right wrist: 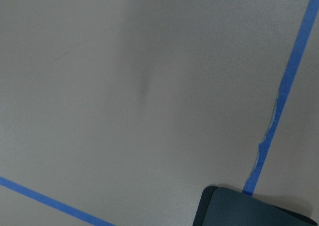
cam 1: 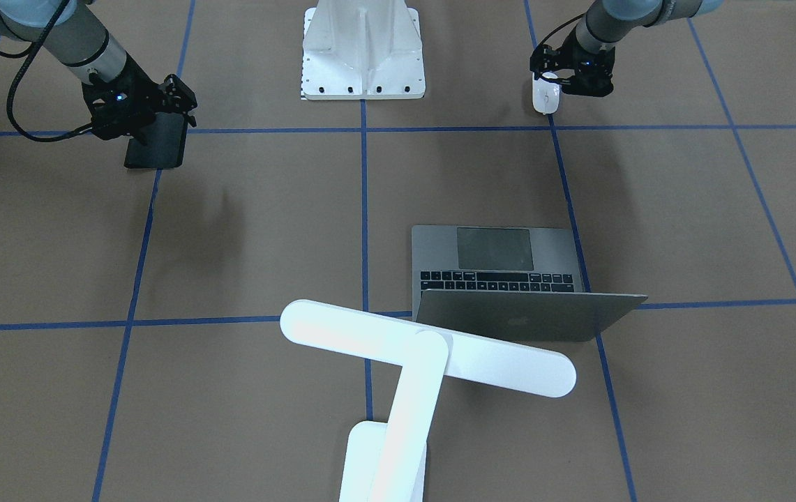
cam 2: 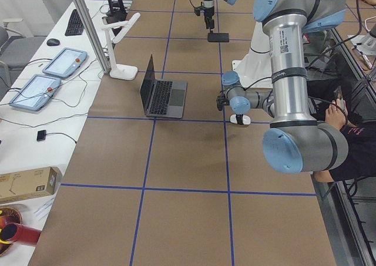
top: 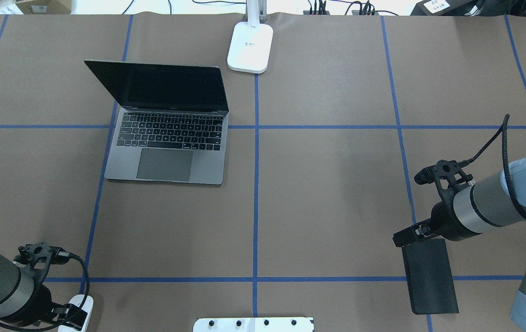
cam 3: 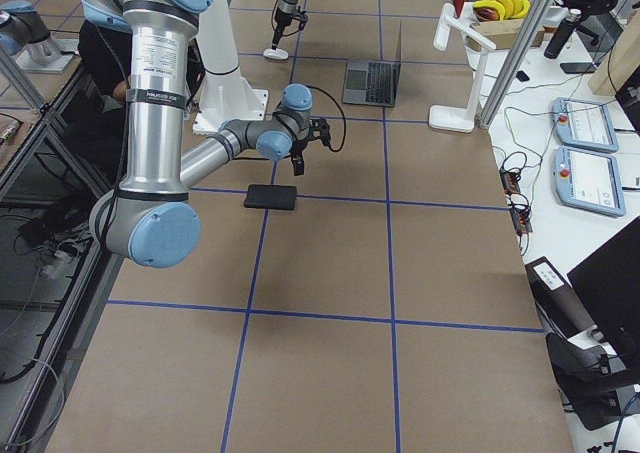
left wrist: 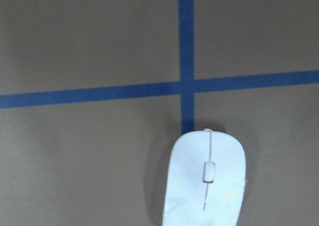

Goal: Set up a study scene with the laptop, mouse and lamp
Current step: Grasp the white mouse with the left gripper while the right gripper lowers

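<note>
The open dark-grey laptop stands mid-table, its lid toward the far edge. It also shows in the overhead view. The white lamp stands beside it, and its base is at the far edge. The white mouse lies on the table at the near left corner. It fills the bottom of the left wrist view. My left gripper is down over the mouse's rear end; I cannot tell whether it grips. My right gripper hangs open just above the far edge of a black mat.
The black mat lies flat on the near right of the table. Its corner shows in the right wrist view. The white bolted pedestal stands at the robot's edge, between the arms. Blue tape lines cross the brown table.
</note>
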Robot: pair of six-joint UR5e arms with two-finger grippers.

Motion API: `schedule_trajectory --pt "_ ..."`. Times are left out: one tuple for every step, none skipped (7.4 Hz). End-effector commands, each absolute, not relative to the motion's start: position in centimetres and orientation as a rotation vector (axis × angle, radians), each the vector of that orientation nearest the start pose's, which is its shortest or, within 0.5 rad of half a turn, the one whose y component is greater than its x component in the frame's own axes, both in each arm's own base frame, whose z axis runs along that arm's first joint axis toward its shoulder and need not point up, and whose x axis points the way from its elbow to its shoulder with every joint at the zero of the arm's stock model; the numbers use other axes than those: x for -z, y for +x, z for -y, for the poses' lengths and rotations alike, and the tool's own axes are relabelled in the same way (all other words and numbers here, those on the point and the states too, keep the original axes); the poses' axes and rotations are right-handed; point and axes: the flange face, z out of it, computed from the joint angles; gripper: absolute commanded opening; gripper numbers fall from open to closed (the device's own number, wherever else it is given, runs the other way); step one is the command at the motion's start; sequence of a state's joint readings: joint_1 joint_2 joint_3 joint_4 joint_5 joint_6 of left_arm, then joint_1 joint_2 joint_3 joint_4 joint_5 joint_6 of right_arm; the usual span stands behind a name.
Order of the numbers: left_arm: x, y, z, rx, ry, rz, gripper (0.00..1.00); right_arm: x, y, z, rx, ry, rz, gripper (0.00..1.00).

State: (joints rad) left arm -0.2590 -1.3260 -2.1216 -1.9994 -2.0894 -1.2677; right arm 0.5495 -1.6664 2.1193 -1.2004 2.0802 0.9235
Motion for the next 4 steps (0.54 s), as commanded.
schedule_trajectory --pt "-45.1 38.8 18.6 -0.249 -0.273 -0.841 0.98 -40.2 -33.6 30.3 0.301 0.052 0.931 0.98" --pt "-45.4 39.1 18.3 -0.268 -0.272 -0.836 0.97 -40.3 -33.6 30.4 0.3 0.05 0.929 0.98" --pt "-45.9 38.8 18.4 -0.311 -0.254 -0.833 0.97 -40.3 -33.7 30.3 0.301 0.051 0.928 0.98" --pt "-46.2 38.6 18.5 -0.323 -0.248 -0.83 0.97 -40.3 -33.8 30.1 0.306 0.049 0.928 0.98"
